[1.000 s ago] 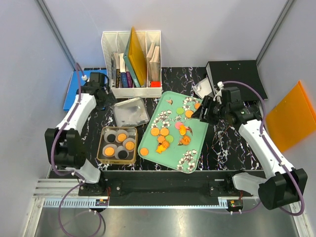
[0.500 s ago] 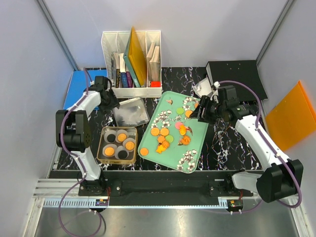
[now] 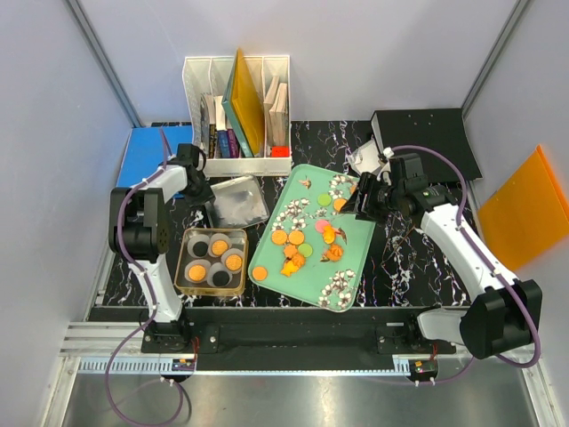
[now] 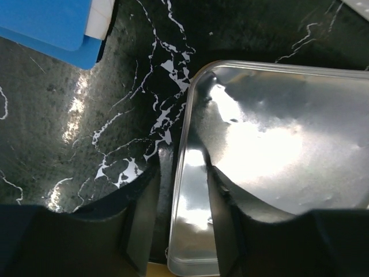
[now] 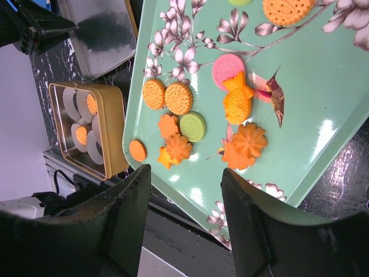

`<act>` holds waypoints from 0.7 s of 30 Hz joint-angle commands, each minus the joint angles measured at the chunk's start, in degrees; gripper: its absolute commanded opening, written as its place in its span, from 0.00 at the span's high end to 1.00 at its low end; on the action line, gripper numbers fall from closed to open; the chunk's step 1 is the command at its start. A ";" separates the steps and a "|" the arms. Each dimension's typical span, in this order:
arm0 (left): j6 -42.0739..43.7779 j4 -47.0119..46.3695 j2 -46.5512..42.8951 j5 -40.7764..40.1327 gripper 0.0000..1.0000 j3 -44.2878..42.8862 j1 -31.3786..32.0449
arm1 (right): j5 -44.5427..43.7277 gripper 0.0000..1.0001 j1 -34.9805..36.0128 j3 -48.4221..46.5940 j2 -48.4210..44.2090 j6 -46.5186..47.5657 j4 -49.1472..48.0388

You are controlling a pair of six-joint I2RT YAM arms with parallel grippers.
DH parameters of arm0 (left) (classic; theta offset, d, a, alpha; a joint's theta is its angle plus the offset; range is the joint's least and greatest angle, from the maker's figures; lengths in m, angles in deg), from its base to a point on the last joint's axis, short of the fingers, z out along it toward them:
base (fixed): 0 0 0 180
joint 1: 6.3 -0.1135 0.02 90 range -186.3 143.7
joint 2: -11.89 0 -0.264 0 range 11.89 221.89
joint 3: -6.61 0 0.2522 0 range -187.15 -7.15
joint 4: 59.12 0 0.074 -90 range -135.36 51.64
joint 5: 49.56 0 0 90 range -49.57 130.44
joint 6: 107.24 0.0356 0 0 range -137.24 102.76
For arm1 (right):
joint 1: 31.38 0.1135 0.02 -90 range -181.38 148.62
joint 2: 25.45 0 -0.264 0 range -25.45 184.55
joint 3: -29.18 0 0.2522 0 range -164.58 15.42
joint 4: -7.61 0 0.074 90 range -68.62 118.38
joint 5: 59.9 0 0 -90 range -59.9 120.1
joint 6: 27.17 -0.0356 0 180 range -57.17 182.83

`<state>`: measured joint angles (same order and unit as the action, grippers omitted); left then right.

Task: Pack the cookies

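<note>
1. Currently left claw half-open, astride lid rim on surface; nothing clamped, likely lining up a pickup.
2. Right claw open, empty, above tray; cookies mostly there, some in tin.

A robotics lab test cell is showing itself here: plain grey panel walls are enclosing a black marbled table, two robot arms are standing bolted by an aluminium rail, cables trailing
</note>
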<state>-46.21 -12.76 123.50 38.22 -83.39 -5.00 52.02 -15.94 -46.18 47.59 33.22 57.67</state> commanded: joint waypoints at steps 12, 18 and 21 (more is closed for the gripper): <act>0.58 -2.01 -0.16 -2.79 1.00 1.10 -0.16 | -0.03 0.41 0.64 -2.38 0.27 1.30 -1.75; -0.82 -0.44 -6.92 -3.93 1.00 -1.88 -0.16 | 0.24 0.41 0.55 -2.73 0.09 1.48 -1.75; -1.26 0.53 -10.71 -4.64 1.00 -4.33 -0.07 | 0.67 0.41 0.64 -3.08 0.35 1.39 -1.75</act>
<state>-45.97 -11.47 121.14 36.45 -83.39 -5.02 52.06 -15.94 -46.40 47.76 33.66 57.58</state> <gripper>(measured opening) 0.012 0.595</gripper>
